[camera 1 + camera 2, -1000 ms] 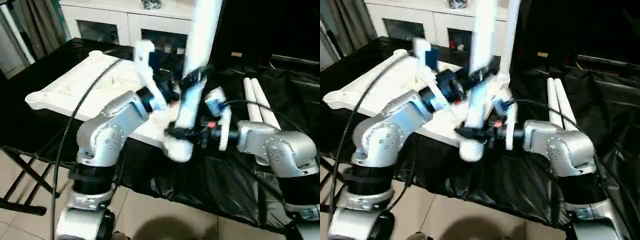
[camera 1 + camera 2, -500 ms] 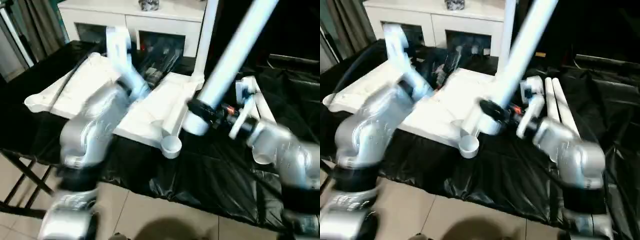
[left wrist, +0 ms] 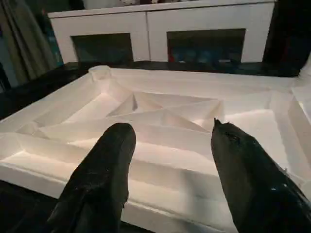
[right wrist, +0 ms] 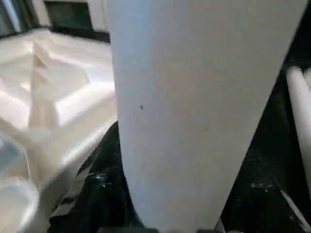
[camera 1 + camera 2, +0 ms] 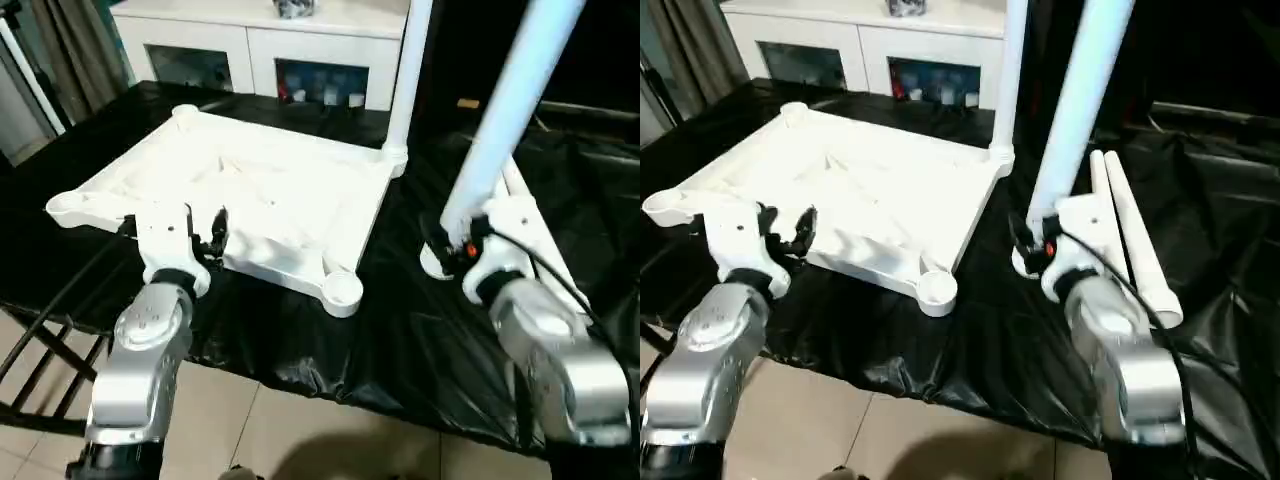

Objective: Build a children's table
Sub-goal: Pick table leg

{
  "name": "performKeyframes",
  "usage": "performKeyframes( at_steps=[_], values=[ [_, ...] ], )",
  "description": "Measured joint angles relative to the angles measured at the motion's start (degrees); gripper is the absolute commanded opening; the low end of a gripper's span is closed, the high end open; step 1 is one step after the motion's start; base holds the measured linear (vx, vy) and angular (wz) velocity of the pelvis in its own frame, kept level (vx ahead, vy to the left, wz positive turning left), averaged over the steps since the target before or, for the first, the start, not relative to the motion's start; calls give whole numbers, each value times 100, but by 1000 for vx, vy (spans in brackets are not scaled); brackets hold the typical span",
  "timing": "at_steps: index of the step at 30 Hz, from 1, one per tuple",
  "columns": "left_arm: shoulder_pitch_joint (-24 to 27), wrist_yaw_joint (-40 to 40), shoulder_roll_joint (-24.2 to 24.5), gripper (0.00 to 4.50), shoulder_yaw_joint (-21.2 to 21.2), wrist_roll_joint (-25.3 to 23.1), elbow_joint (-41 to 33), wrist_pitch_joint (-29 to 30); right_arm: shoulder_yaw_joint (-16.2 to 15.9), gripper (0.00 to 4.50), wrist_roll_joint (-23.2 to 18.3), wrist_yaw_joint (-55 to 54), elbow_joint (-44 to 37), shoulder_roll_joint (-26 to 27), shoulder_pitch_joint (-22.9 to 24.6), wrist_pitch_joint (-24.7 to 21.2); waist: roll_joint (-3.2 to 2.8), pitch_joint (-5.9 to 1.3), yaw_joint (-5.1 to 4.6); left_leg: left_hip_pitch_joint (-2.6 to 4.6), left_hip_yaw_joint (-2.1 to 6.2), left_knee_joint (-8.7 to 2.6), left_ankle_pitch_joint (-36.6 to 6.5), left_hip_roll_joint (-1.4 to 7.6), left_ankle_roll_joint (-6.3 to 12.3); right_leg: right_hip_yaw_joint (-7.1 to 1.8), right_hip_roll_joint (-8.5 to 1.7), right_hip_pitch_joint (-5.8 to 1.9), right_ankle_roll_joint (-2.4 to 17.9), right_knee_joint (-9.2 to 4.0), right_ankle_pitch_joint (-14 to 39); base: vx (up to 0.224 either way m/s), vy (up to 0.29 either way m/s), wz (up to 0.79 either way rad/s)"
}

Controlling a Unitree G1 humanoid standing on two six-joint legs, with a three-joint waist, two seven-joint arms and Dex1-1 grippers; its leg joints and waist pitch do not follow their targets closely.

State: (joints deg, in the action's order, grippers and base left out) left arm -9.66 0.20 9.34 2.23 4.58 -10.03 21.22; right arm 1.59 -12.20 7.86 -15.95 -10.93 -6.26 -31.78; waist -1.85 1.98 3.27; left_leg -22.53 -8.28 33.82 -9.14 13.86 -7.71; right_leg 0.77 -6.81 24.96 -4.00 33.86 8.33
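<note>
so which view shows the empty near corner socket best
The left eye view: the near corner socket of the tabletop sits unobstructed with its open ring facing up. The right eye view shows it equally. In the right wrist view it is a blurred patch; the left wrist view misses it.

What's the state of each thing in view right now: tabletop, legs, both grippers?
White plastic rectangular tabletop: upside down on black-draped table, ribs up.
White tubular leg in far corner socket: upright, seated.
Near corner socket: empty.
White tubular leg in right gripper: held, leaning, flared end low over the black cloth.
Two spare white legs: lying flat side by side.
Left gripper: open, empty.
Right gripper: shut on leg.
</note>
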Motion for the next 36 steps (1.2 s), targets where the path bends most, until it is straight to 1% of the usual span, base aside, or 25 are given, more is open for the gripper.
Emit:
performKeyframes(
  at_steps=[3,4,6,8,9,10,11,12,13,15,16,17,19,21,23,25,27,28,29,30,31,32,33,34,36],
  values=[
    [-48,-15,-43,284,-56,-65,112,-23,26,193,65,-79,20,107,252,-12,-36,-15,-32,-15,-29,23,-12,3,21,-49,2,57,-18,-5,3,0,0,0],
    [-98,-26,-39,284,-64,-102,232,-35,42,193,63,-145,15,172,226,-11,-19,-40,2,-19,-131,65,-33,-2,52,-284,74,133,-59,35,-21,-19,55,-41],
    [-179,-82,-38,284,-98,-102,329,-51,86,193,58,-206,17,242,236,-1,-75,-72,47,-61,-147,221,-118,-61,191,-613,166,195,-141,31,-66,-6,89,-48],
    [-277,-126,-17,284,-183,-149,400,-128,198,193,55,-337,37,353,269,14,-92,-78,59,-93,-79,446,-340,-329,496,-1021,204,203,-296,5,-79,-28,178,-46],
    [-310,-123,50,284,-218,-209,413,-128,249,193,55,-385,37,373,274,32,-107,-82,38,-81,-32,485,-389,-423,414,-1145,256,201,-335,-35,-63,-28,155,-52],
    [-372,-125,186,284,-220,-295,457,-209,266,193,58,-423,39,407,296,100,-145,-90,-69,-84,1,474,-409,-500,410,-1081,154,178,-312,-130,-32,-3,164,-26],
    [-426,-125,261,284,-195,-330,485,-285,256,193,60,-427,41,461,308,126,-168,-82,-157,-110,15,462,-391,-494,452,-976,129,164,-179,-203,49,-3,164,-26],
    [-449,-124,276,284,-161,-332,505,-307,226,193,63,-427,56,479,316,126,-199,-67,-191,-114,63,448,-383,-482,467,-757,136,117,0,-201,91,-28,179,-7],
    [-461,-114,229,284,-101,-325,570,-298,195,193,62,-426,76,527,314,127,-264,-48,-209,-86,134,431,-381,-479,467,-438,181,-4,247,-164,30,-55,114,-9],
    [-454,-102,200,284,-62,-324,658,-296,153,193,60,-430,117,578,212,101,-313,-25,-280,-40,159,386,-343,-403,472,9,268,-149,487,-12,-18,-54,71,-5],
    [-446,-75,161,284,6,-318,659,-280,114,193,58,-421,130,577,99,75,-319,-21,-290,-43,157,310,-270,-364,479,214,299,-171,631,154,113,-68,-52,5],
    [-436,-49,123,284,34,-314,654,-261,102,193,58,-412,128,570,38,72,-285,-33,-290,-44,155,263,-209,-337,473,291,350,-214,641,221,246,-68,-52,5],
    [-357,-11,47,284,24,-306,629,-196,57,193,59,-327,126,456,-60,67,-243,-41,-275,-59,104,203,-167,-309,460,319,351,-209,493,229,257,-78,-101,4],
    [-225,-1,-54,284,-81,-305,593,-162,52,193,62,-197,147,294,-24,36,-196,-11,-148,-67,51,239,-248,-372,587,319,335,-161,440,231,276,-84,-108,0],
    [-144,-76,-2,284,-218,-320,571,-159,75,193,68,-52,157,130,-32,11,-192,-4,-87,-73,66,202,-238,-401,569,355,340,-85,439,232,277,-75,-78,-15],
    [-142,-264,99,284,-279,-314,572,-135,78,193,46,163,224,33,-65,4,-207,-3,-104,-59,90,162,-202,-388,505,437,343,-70,439,187,276,-77,-34,-8],
    [-137,-463,111,284,-340,-299,591,-95,25,193,36,362,394,-97,-174,2,-231,35,-147,-63,151,145,-181,-330,468,574,344,-128,438,49,276,-73,-2,-7],
    [-136,-519,121,284,-345,-298,593,-81,11,193,36,436,472,-142,-283,3,-303,74,-171,-53,195,137,-182,-273,467,661,343,-207,436,-67,275,-64,55,-14],
    [-137,-556,135,284,-347,-299,589,-80,14,193,36,470,486,-163,-318,4,-334,94,-172,-38,198,108,-182,-263,465,661,342,-245,437,-76,277,-64,55,-14],
    [-138,-600,157,284,-346,-284,589,-80,22,193,14,501,488,-170,-327,4,-343,119,-151,-22,167,103,-181,-278,464,594,337,-263,454,20,296,-92,58,-6],
    [-138,-614,124,284,-310,-203,579,-40,20,193,-39,551,488,-206,-328,0,-286,150,-138,71,70,105,-179,-334,461,425,292,-304,470,169,325,0,0,0],
    [-135,-610,82,284,-305,-166,558,-7,18,193,-69,599,488,-250,-338,0,-214,186,-135,178,4,110,-181,-407,461,364,231,-276,440,232,324,0,0,0],
    [-97,-596,-13,284,-282,-84,521,26,12,193,-75,660,494,-320,-335,-7,-182,211,-126,199,-10,122,-245,-426,390,343,218,-239,423,223,317,0,0,0],
    [-9,-537,-131,284,-203,4,410,50,-5,193,-80,755,490,-375,-402,-11,-208,221,-114,198,24,438,-486,-484,446,486,116,-213,422,184,316,-22,50,-25],
    [-36,-484,-137,284,-159,46,394,94,11,193,-91,798,475,-354,-446,-3,-330,178,-172,261,186,429,-552,-528,441,697,57,-205,413,91,311,11,71,-26]
  ],
)
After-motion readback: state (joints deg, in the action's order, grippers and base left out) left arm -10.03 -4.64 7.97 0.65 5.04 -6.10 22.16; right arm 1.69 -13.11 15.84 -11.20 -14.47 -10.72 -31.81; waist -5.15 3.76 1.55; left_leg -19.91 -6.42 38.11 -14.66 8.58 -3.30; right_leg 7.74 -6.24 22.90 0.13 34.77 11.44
